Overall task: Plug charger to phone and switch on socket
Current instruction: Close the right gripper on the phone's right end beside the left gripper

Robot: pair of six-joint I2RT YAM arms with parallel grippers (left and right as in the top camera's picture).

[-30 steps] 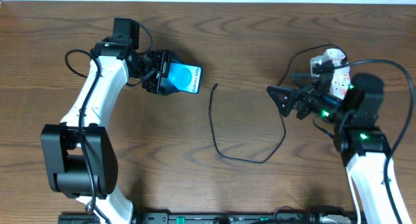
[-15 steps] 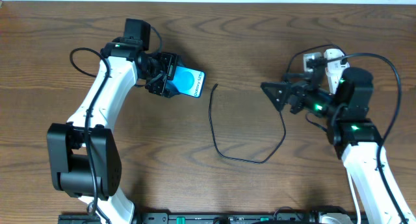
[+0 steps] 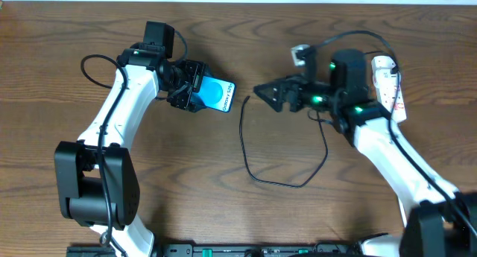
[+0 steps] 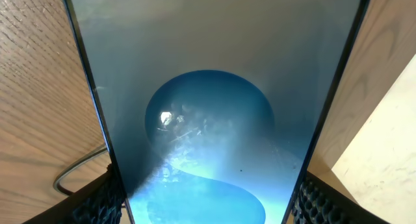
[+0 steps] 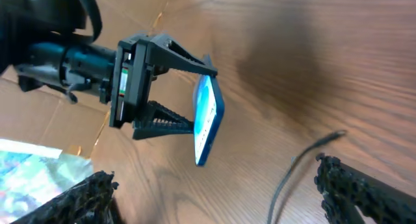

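Overhead: the slim, glossy blue phone (image 3: 218,94) is clamped in the left hand (image 3: 198,93) at 10 o'clock. The thin black charger (image 3: 250,156) is looped on the wood-grain tabletop (image 3: 186,190) at 6.
Left wrist: ribbed pads (image 4: 97,201) are pressed against the phone's edges.
Right wrist: the right hand (image 5: 214,185) is spread wide and holds nothing.

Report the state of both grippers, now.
Left gripper: closed, holding the phone.
Right gripper: open, holding nothing.
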